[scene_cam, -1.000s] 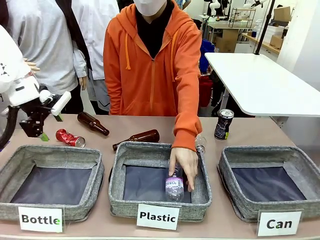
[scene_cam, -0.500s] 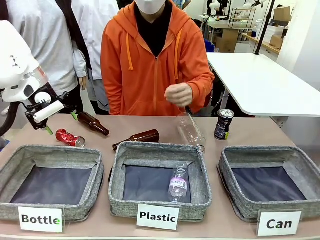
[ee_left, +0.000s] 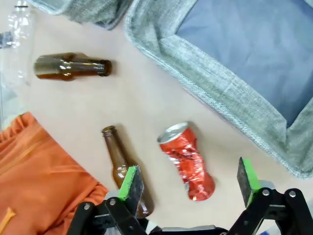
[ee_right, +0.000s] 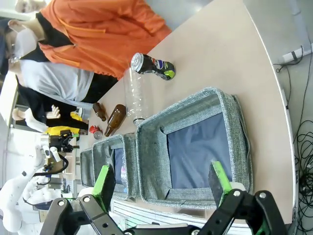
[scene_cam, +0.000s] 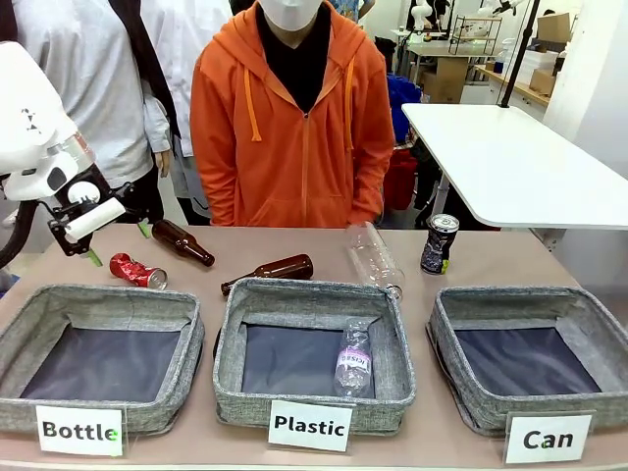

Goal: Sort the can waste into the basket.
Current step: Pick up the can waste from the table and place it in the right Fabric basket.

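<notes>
Two cans sit outside the grey woven "Can" basket (scene_cam: 461, 326): crushed shiny red can (scene_cam: 136, 271) lying behind the "Bottle" bin (scene_cam: 98, 299), black silver-topped can (scene_cam: 439, 242) upright just past the basket's far corner. Left gripper (scene_cam: 119, 242) hangs wide open over the red one, and right gripper (ee_right: 161, 178) is open too, both empty.

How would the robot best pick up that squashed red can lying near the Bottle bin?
Probably from straight above, across the crumpled middle of the red can. It lies on its side, so its long flanks are free, and the open left gripper is lined up across them. A brown bottle lies close beside.
</notes>
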`<state>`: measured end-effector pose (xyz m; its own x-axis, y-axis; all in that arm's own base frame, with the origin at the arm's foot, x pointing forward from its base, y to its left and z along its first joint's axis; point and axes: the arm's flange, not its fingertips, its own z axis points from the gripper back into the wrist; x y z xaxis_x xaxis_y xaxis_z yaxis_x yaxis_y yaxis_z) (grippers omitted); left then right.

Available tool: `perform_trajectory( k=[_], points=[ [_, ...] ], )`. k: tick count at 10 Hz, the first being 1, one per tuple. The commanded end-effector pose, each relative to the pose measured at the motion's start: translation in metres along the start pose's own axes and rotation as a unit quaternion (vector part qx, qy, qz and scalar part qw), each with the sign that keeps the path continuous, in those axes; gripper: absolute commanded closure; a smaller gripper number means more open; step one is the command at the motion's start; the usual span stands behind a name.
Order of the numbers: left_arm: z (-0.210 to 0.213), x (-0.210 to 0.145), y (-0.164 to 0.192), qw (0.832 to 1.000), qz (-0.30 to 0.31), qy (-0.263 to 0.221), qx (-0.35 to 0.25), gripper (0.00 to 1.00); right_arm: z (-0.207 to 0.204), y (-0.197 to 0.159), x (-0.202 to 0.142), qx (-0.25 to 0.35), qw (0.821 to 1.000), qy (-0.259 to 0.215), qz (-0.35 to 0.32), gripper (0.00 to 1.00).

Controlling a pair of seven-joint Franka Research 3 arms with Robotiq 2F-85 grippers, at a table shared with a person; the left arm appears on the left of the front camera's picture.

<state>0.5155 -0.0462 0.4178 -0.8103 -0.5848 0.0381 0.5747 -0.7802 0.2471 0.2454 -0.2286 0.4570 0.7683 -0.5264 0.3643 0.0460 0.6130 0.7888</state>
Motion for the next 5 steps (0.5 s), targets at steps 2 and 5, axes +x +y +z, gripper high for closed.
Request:
perform_trajectory(
  k=[2,5],
  points=[
    [-0.023,-0.023,-0.018,1.000,0.008,-0.016,-0.021,0.00,0.000,-0.002,0.002,0.012,1.000,-0.006,0.012,0.00],
    [-0.048,-0.039,-0.015,0.999,0.030,-0.018,-0.015,0.00,0.000,-0.002,0.002,0.012,1.000,-0.006,0.012,0.00]
  ],
)
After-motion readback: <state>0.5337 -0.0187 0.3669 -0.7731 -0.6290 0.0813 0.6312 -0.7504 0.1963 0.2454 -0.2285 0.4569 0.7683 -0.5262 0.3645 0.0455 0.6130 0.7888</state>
